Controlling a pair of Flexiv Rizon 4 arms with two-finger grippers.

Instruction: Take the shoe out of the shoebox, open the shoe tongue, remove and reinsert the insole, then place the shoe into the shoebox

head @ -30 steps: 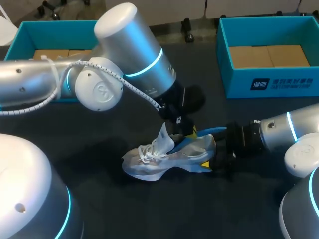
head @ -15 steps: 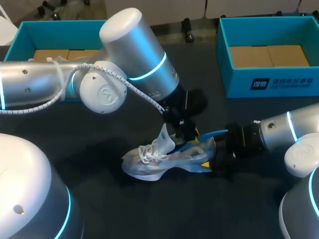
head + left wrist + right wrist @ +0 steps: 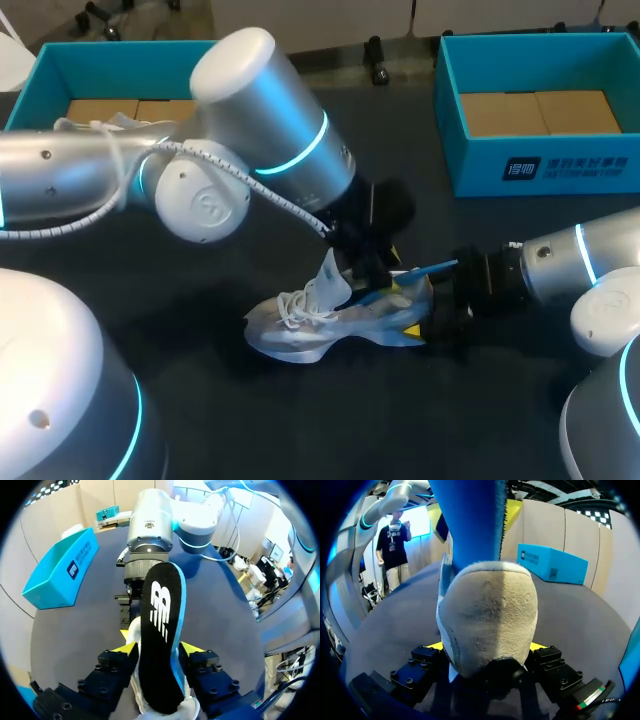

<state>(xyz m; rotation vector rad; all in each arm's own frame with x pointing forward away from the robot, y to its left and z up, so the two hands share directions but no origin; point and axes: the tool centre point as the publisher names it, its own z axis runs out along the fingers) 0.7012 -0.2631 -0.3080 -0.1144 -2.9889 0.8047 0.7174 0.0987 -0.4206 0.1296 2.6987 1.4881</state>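
A white sneaker lies on the dark table with its tongue standing up. The insole, blue underneath and black on top, sits partly in the shoe, its rear end sticking out past the heel. My left gripper hangs over the shoe's opening. In the left wrist view the insole runs between the left gripper's spread fingers, which stand beside its edges, open. My right gripper is shut on the shoe's heel, with the right gripper's yellow tips against both sides.
A teal shoebox with a cardboard liner stands at the back right, and another teal box at the back left, partly behind my left arm. The right arm's wrist is close beyond the shoe.
The left gripper's fingers have spread apart and released the insole, which stays in the shoe. The left arm shifted slightly. The right gripper and shoe kept still.
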